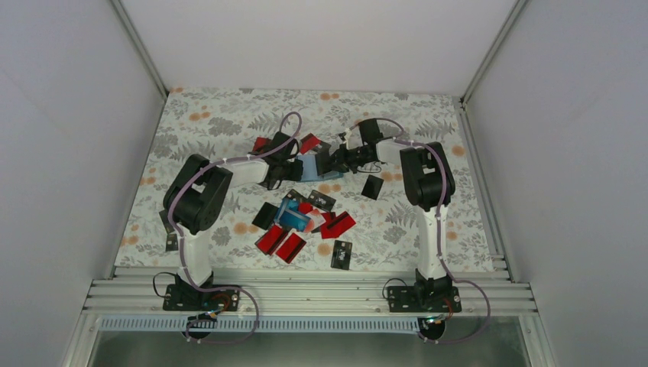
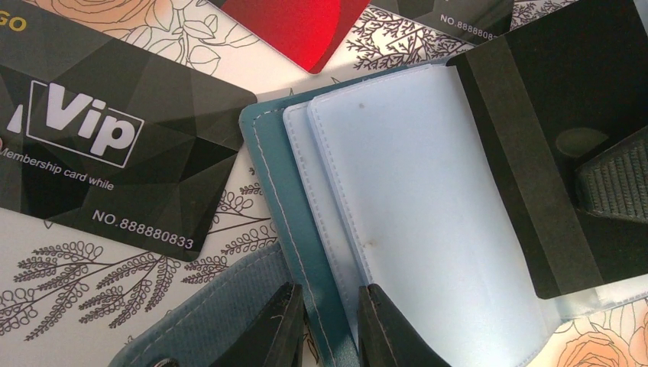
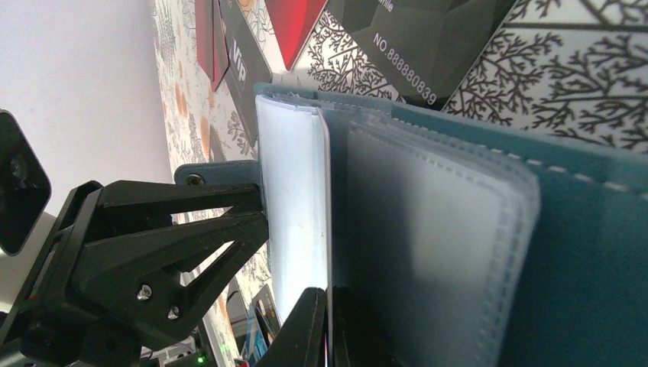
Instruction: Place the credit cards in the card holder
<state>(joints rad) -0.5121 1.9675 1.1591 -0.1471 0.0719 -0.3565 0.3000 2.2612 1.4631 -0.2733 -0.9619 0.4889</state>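
The teal card holder (image 1: 311, 168) lies open at the table's middle back, its clear sleeves (image 2: 413, 206) fanned out. My left gripper (image 2: 327, 294) is shut on the holder's teal cover edge and the nearest sleeves. My right gripper (image 3: 330, 294) is shut on a black card (image 2: 550, 138) that sits partly inside a clear sleeve of the holder (image 3: 596, 252). In the top view the two grippers, left (image 1: 289, 164) and right (image 1: 336, 160), meet at the holder from either side. Loose credit cards, red (image 1: 279, 241), black (image 1: 341, 254) and blue (image 1: 293, 218), lie in a pile nearer the bases.
A black Vip card (image 2: 115, 145) and a red card (image 2: 298, 27) lie on the floral cloth right beside the holder. Another black card (image 1: 372, 186) lies under the right arm. White walls close in the table on three sides.
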